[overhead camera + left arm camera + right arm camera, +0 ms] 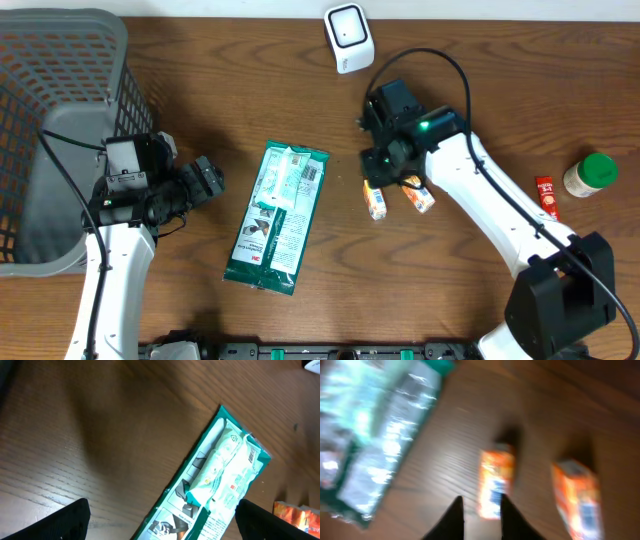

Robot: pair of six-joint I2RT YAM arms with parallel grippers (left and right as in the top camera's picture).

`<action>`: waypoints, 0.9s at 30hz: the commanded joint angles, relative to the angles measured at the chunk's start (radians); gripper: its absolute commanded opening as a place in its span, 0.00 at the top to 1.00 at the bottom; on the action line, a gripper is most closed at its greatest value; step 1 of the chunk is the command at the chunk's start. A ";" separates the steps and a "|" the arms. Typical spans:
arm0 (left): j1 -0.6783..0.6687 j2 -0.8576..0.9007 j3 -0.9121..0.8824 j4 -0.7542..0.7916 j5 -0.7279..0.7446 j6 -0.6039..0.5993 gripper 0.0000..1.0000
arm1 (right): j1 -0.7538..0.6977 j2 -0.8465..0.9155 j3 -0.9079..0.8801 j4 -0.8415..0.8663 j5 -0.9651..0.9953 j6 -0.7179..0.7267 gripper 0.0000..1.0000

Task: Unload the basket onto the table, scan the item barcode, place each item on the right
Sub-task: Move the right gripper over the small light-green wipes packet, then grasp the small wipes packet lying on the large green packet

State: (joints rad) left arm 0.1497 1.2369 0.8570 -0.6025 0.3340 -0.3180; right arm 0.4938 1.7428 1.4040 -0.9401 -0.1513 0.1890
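The item most likely to be scanned, judging by where the right gripper [480,508] hangs, is the nearer of two small orange snack packets [494,483]. It lies flat on the wooden table just ahead of the fingertips and slightly toward the right-hand finger. It is not between the jaws, and as far as the blurred wrist view shows, it is not touching them. Its twin [577,498] lies further out to that same side, parallel and apart. The right jaws stand nearly together with only a narrow slit of bare wood showing between them, and they hold nothing. A packet like this should be very light, soft and crinkly, with a glossy film that may slide. It is probably best pinched across its narrow width near the middle, firmly enough not to slip, leaving the printed face with the barcode uncovered for the white scanner [349,38], which stands well beyond the gripper. Lying flat, it offers little edge to bite on. The left gripper [210,180] is spread wide and empty. The large green 3M pouch [277,215] lies ahead of its open jaws, clear of both fingers, and looks limp and floppy.
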 commanded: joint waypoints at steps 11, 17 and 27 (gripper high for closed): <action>0.009 0.004 0.006 -0.003 -0.014 -0.013 0.07 | 0.189 0.126 -0.006 0.299 -0.138 0.350 0.53; 0.009 0.004 0.006 -0.002 -0.014 -0.013 0.07 | 0.263 0.249 -0.006 0.377 -0.138 0.515 0.55; 0.009 0.004 0.006 -0.003 -0.014 -0.013 0.07 | 0.280 0.321 -0.006 0.447 -0.073 0.599 0.73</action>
State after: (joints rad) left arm 0.1497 1.2369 0.8570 -0.6022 0.3336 -0.3180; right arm 0.7712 2.0495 1.4014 -0.5003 -0.2733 0.7456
